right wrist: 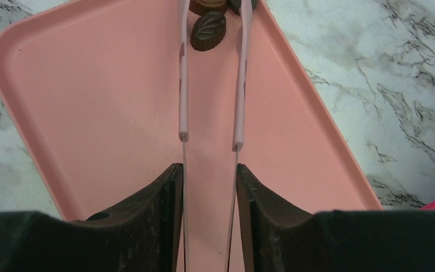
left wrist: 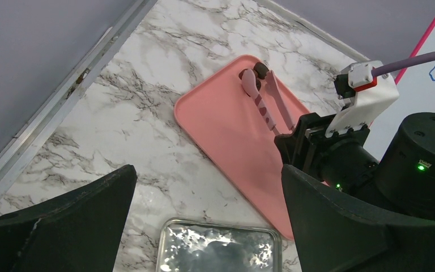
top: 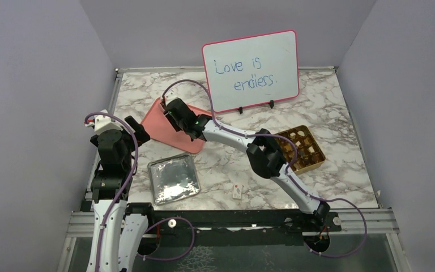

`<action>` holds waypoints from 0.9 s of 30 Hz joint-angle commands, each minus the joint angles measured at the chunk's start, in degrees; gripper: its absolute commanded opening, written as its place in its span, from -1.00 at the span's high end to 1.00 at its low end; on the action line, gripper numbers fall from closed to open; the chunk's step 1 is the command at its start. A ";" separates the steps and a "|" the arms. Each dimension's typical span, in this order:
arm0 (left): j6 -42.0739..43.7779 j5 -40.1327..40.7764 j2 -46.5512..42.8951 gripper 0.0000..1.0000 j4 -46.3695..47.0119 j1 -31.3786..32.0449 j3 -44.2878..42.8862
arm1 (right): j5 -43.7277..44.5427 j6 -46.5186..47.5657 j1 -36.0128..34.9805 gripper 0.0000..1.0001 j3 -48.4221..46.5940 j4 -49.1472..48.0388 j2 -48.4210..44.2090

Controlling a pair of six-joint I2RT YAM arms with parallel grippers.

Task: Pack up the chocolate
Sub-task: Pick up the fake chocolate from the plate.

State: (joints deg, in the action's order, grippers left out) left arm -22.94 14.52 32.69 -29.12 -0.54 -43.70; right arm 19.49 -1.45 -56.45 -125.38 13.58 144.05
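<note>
The gold box [top: 312, 165] at the right of the worktop [top: 328, 102] holds chocolate [top: 301, 135] in several compartments, too small to count. The one pink tray [right wrist: 90, 113] carries three dark pieces [right wrist: 208, 31] bunched at its far corner, two of them cut off by the frame edge. The right jaws are clenched on one pair of tongs [right wrist: 182, 85], whose arms flank the nearest piece, and the left jaws stand released near the tray. One silver tin [top: 174, 178], one white tag [top: 237, 191] and one whiteboard [top: 250, 71] sit around, with the right arm [top: 232, 135] crossing between tray and box.
</note>
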 commanded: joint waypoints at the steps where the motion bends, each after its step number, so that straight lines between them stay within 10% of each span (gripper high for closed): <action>1: 0.70 -0.64 -0.29 -0.98 0.46 -0.08 -1.73 | 0.65 -0.04 -0.28 0.19 -3.20 1.88 1.68; 27: 0.79 -1.08 -0.69 -0.98 0.81 0.01 -1.47 | -0.63 -1.30 -1.11 0.58 12.10 3.44 -11.21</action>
State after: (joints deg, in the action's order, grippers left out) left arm -22.85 14.41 32.67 -29.10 -0.54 -43.70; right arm 19.81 -1.52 -57.01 -116.53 15.75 139.11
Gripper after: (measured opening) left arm 0.990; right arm 0.273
